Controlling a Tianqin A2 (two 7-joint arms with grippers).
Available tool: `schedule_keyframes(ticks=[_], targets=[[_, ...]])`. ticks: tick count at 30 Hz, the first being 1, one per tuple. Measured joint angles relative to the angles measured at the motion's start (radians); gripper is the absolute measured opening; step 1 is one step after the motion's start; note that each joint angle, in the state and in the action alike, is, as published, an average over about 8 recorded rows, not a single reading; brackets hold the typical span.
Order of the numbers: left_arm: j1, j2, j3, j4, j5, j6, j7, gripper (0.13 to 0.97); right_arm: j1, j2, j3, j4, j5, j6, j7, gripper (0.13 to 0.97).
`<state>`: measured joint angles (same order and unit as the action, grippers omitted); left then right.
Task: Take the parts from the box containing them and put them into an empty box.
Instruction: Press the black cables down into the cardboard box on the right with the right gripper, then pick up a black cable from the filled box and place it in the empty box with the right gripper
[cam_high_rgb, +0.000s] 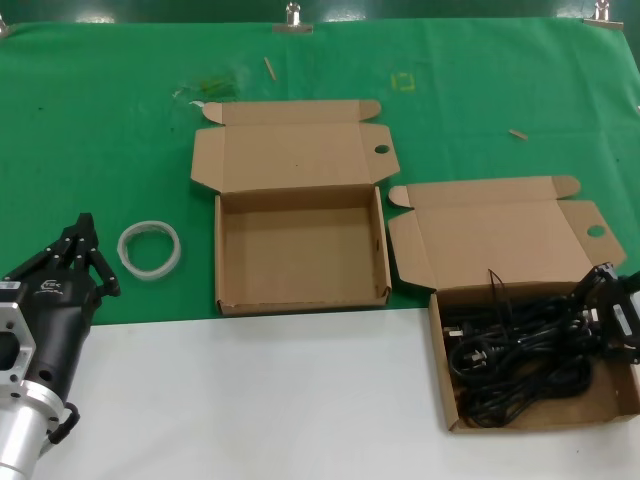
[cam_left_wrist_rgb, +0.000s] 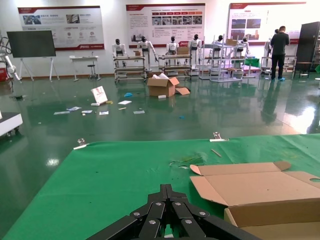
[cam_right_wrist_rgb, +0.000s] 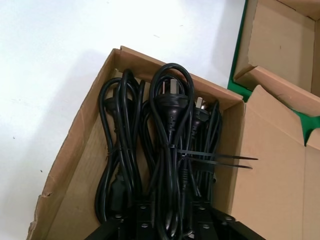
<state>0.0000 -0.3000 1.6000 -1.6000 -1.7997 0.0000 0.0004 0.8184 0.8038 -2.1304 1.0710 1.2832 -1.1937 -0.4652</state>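
Observation:
The box with the cables (cam_high_rgb: 438, 350) sits at the front right, its lid (cam_high_rgb: 500, 225) folded back and askew. Several black coiled power cables (cam_high_rgb: 520, 345) lie in it. My right gripper (cam_high_rgb: 592, 292) is down in the box's right end. In the right wrist view it (cam_right_wrist_rgb: 172, 220) is open, with one finger on each side of the middle cable bundle (cam_right_wrist_rgb: 170, 130). The empty box (cam_high_rgb: 300, 250) stands in the middle, to the left of the cable box, and also shows in the right wrist view (cam_right_wrist_rgb: 285, 45). My left gripper (cam_high_rgb: 85, 222) is shut and empty at the front left (cam_left_wrist_rgb: 166, 187).
A whitish plastic ring (cam_high_rgb: 150, 272) lies on the green cloth (cam_high_rgb: 100, 120) between my left gripper and the empty box. The white table surface (cam_high_rgb: 250, 400) runs along the front. Metal clips (cam_high_rgb: 292, 18) hold the cloth at the far edge.

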Motion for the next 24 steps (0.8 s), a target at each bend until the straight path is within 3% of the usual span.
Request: schedule_keyframes(ticks=[5, 9, 17, 24], targets=[[0.000, 0.000, 0.000, 0.000, 0.000, 0.000, 0.000, 0.140, 0.003, -0.002, 0.001, -0.001, -0.001, 0.000, 0.002, 0.250], [0.000, 0.000, 0.000, 0.000, 0.000, 0.000, 0.000, 0.140, 0.003, -0.001, 0.002, -0.003, -0.001, 0.000, 0.003, 0.250], [0.000, 0.000, 0.000, 0.000, 0.000, 0.000, 0.000, 0.140, 0.004, 0.006, 0.004, 0.014, 0.001, -0.013, 0.018, 0.174], [0.000, 0.000, 0.000, 0.000, 0.000, 0.000, 0.000, 0.140, 0.015, 0.029, 0.008, 0.068, 0.006, -0.060, 0.070, 0.171]])
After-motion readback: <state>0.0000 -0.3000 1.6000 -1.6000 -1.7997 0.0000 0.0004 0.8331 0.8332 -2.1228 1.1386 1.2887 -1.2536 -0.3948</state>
